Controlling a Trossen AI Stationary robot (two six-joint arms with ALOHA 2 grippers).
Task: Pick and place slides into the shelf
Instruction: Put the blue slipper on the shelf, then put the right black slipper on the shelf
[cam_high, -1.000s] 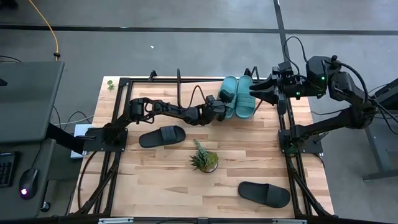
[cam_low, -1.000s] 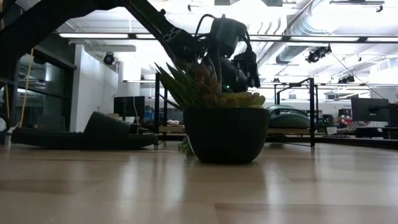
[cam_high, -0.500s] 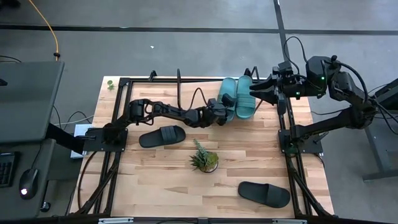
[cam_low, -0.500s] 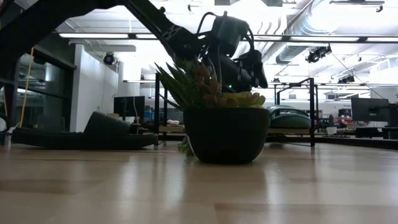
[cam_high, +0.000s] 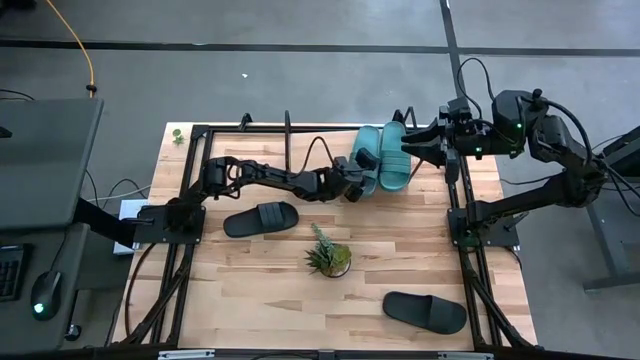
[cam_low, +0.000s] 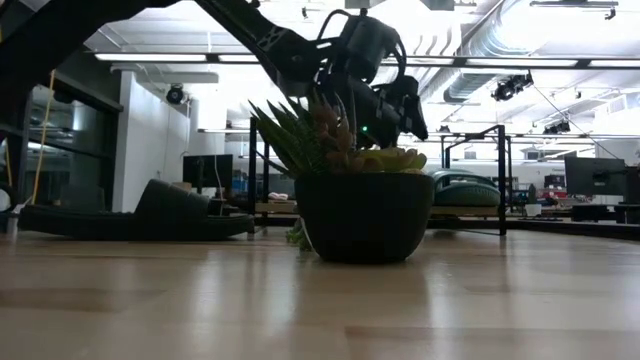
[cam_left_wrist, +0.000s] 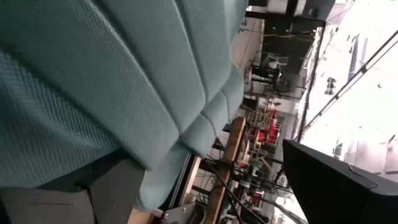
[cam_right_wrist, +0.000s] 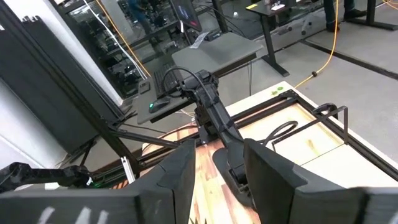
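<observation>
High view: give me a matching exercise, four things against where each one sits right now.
Things:
1. teal slides
2. potted plant
3. left black slide
4. right black slide

Places:
A. middle of the table
B. near the table's front right corner
C. on the shelf, at its right end
D. on the table under the left arm

Pairs: 1-C, 2-A, 3-D, 4-B

you've got a pale wood-grain table top (cam_high: 400, 250) with a soft sheen, matt rubbery teal slides (cam_high: 381, 158) whose strap shows a fine woven-looking texture up close, matt black slides (cam_high: 261, 218), a smooth dark glossy plant pot (cam_low: 364, 217), and black metal shelf bars (cam_high: 288, 130).
</observation>
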